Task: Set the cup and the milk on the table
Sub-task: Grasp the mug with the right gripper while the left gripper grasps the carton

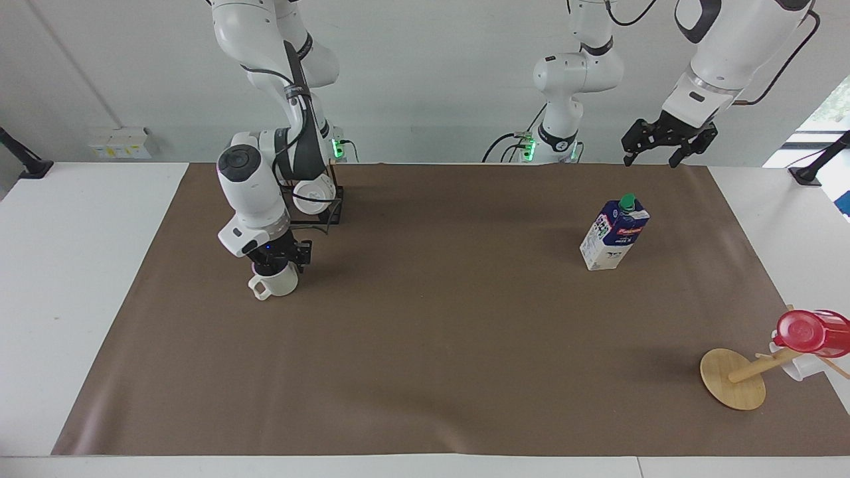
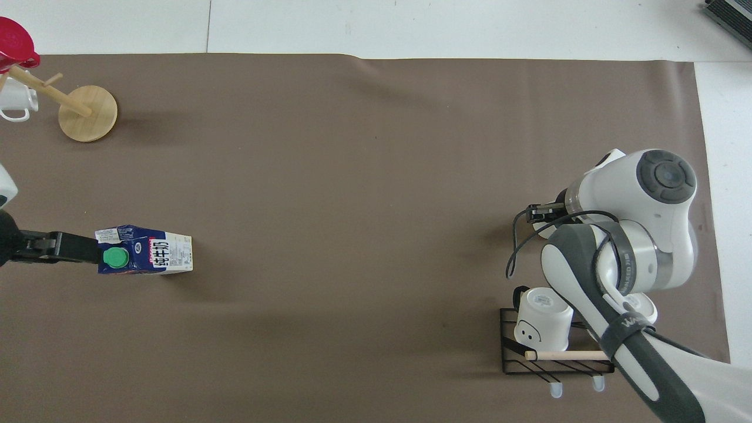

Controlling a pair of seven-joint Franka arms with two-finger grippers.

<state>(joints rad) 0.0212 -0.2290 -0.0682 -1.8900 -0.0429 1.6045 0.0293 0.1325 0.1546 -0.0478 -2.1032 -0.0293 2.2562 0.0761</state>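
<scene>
The right gripper (image 1: 277,255) is lowered onto the cup (image 1: 275,282), its fingers closing on the cup's rim at the side nearer the robots. The cup stands upright on the brown mat (image 1: 425,332) of the table (image 1: 66,265), toward the right arm's end, with its squared handle turned toward that end. In the overhead view the right arm's wrist covers most of the cup, and only the gripper's black fingers (image 2: 537,212) show at the edge of the wrist housing. Just beside the cup, nearer to the robots, stands the black wire rack (image 1: 319,216) with two white mugs (image 2: 543,317) hung on it. The left gripper (image 1: 664,141) hangs in the air with its fingers spread apart, holding nothing; it is raised above the mat's edge at the left arm's end, clear of the milk (image 1: 614,232). The milk stands upright on the mat, well apart from the cup, with its green cap at the top. Farther from the robots, at the mat's corner on the left arm's end, the wooden stand (image 1: 734,378) carries the red cup (image 1: 810,332).
</scene>
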